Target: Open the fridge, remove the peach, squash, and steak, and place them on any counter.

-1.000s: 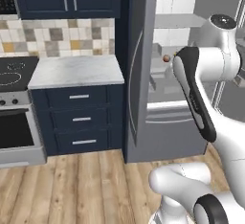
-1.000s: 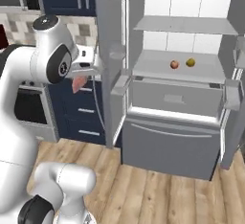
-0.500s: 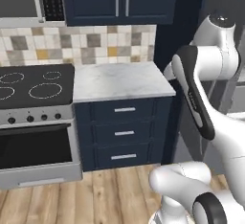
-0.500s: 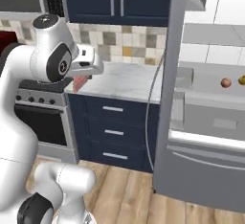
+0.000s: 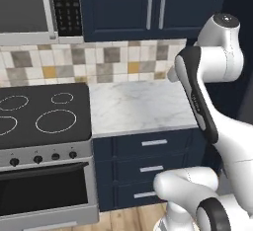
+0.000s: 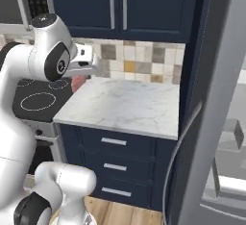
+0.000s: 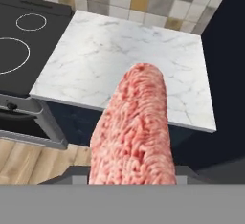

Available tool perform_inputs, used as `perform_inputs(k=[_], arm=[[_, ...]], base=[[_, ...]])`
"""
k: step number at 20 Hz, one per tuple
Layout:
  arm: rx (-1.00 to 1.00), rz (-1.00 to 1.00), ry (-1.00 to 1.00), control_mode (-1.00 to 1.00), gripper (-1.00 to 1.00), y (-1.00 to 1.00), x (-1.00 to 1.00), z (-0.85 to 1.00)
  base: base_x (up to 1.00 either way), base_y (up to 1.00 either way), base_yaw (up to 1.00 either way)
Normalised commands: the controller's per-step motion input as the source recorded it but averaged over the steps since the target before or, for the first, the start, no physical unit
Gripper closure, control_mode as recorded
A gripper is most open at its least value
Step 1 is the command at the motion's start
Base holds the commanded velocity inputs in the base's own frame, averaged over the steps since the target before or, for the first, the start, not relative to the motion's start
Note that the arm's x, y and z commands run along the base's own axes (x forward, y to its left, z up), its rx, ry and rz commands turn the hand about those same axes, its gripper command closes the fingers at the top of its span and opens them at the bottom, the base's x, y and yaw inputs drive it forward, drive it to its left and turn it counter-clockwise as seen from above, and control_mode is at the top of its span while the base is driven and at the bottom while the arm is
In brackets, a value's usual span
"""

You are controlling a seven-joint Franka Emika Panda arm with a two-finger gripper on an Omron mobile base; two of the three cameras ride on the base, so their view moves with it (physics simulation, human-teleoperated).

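**Steak carried above the marble bench**

Stovetop (image 5: 42, 114): black glass with white rings, at the far left, butting against the left edge of the bench; oven front with dark knobs below it.

Microwave (image 5: 29, 8): mounted above the stovetop, dark control panel on its right side.

Bench (image 5: 138, 106): white-grey veined marble over navy drawers (image 5: 148, 168) with silver bar handles; tiled backsplash (image 5: 108, 62) along its back edge, navy wall cabinets (image 5: 153, 8) overhead.

Steak (image 7: 134, 127): pinkish-red mottled slab, seen end-on in the hand view, rising from the bottom of the picture and lying over the front edge of the bench; raised in the air, not touching the marble. In the right base view a pink patch (image 6: 78, 81) shows just under the hand, above the bench's left back corner.

Hand (image 6: 86, 65): clenched on the steak, held out from the white arm over the seam between stovetop and bench.

Fridge (image 6: 211, 123): grey door with a long curved handle standing open at the far right, beside the right edge of the bench; white interior beyond it.
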Motion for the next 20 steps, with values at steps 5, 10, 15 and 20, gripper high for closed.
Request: perform_inputs(k=[5,10,15,20], arm=[[0.00,0.00,0.00,1.00,1.00,0.00,0.00,0.00],[0.00,-0.02,0.09,-1.00,1.00,0.04,0.34,-0.28],[0.02,-0.01,0.37,-1.00,1.00,0.00,0.74,-0.96],[0.03,0.00,0.29,-1.00,1.00,0.00,0.95,-0.97]], base=[[1.00,0.00,-0.03],[0.31,0.09,-0.03],[0.00,0.00,0.00],[0.00,0.00,0.00]])
